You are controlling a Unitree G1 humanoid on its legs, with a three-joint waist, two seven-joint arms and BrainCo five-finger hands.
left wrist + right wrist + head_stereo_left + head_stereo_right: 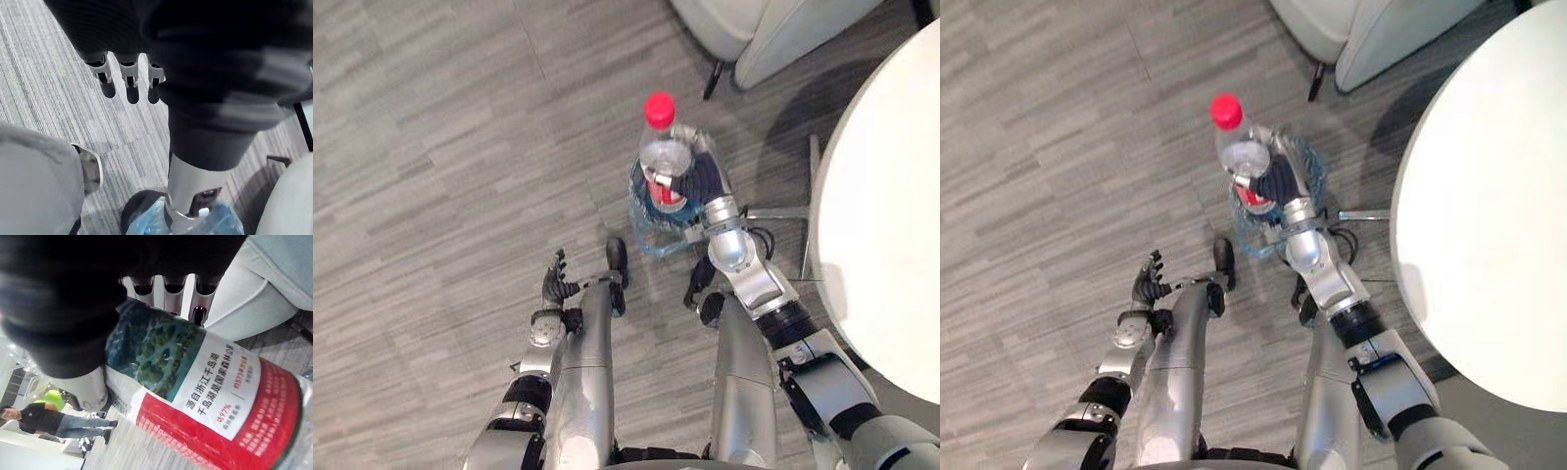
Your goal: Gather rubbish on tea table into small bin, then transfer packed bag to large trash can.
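left hand [556, 282] hung low at the left over the grey plank floor [431, 147], fingers [128, 83] straight and apart, holding nothing. at centre, the small bin [651, 240], lined with a blue bag [225, 223], stood on the floor. over its mouth the right hand [697, 181] held a clear plastic bottle [663, 157] with a red cap [659, 109] and red label. the fingers [172, 289] were clamped round the bottle's body. whether the bottle's base touched the bag could not be told. at the right, the round white tea table stood near the bin. a pale chair [754, 34] stood beyond.
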